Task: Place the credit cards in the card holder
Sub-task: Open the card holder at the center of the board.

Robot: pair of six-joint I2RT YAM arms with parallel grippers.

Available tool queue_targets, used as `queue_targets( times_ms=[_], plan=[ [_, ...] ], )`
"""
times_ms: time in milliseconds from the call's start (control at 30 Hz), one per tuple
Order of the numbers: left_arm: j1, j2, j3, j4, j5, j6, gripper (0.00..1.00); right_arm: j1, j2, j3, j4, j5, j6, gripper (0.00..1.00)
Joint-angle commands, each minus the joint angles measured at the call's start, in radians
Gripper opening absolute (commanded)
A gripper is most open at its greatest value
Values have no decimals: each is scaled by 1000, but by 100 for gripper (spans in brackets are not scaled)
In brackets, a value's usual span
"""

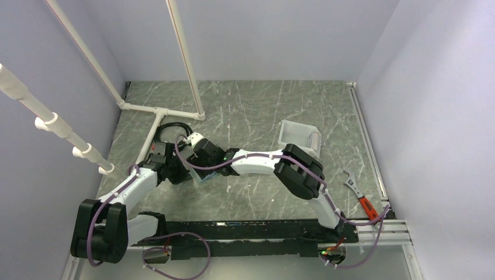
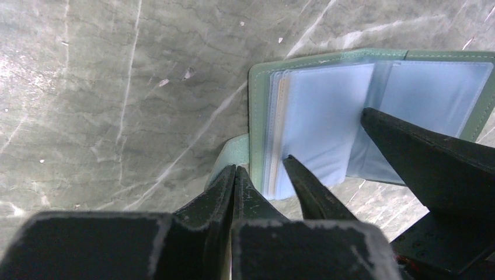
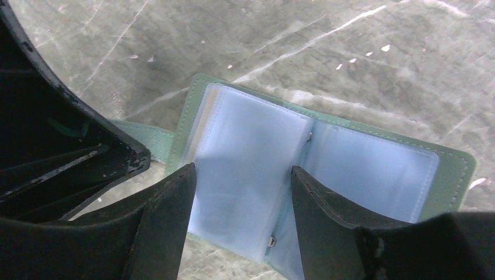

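- Grey-green marbled table (image 1: 262,111) fills the floor of the pale-walled cell, and all the action sits left of centre.
- White pipe frame (image 1: 157,109) stands at the far-left corner, with one leg running down beside the left wrist.
- The right arm (image 1: 257,163) stretches across the table to the left side. The left arm (image 1: 131,186) angles up from its base to meet it there.
- White open-fronted bin (image 1: 292,131) sits just beyond the right arm's elbow, well apart from the work.
- Orange-handled tool (image 1: 357,192) lies near the right-hand rail, off on its own.
- The right gripper (image 3: 242,169) is spread wide. One finger is at the outer edge of the left-hand sleeve stack and the other is by the spine. Whether the tips press on the plastic cannot be told.
- The left gripper (image 2: 234,169) is pressed together, and the green strap (image 2: 230,153) runs in between its tips.
- And there is the card holder (image 3: 368,172): flat on the table and opened out, with a sage-green rim around light blue sleeves, lying between the two grippers.
- Smallest detail: a thin tan edge (image 2: 282,111) shows among the left-hand sleeves. Whether that is a card cannot be told.
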Motion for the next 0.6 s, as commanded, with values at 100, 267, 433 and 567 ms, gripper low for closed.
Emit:
queue_targets(
  times_ms=[100, 267, 433, 567],
  plan=[
    [5, -18, 8, -6, -31, 1, 6, 6, 31, 27, -29, 96, -25, 59],
    [6, -32, 11, -7, -19, 3, 7, 7, 43, 25, -32, 98, -16, 62],
    [14, -40, 20, 14, 48, 14, 8, -13, 8, -20, 16, 85, 36, 40],
    [18, -53, 35, 55, 152, 19, 10, -69, -46, -91, 91, -52, 124, 23]
  ],
)
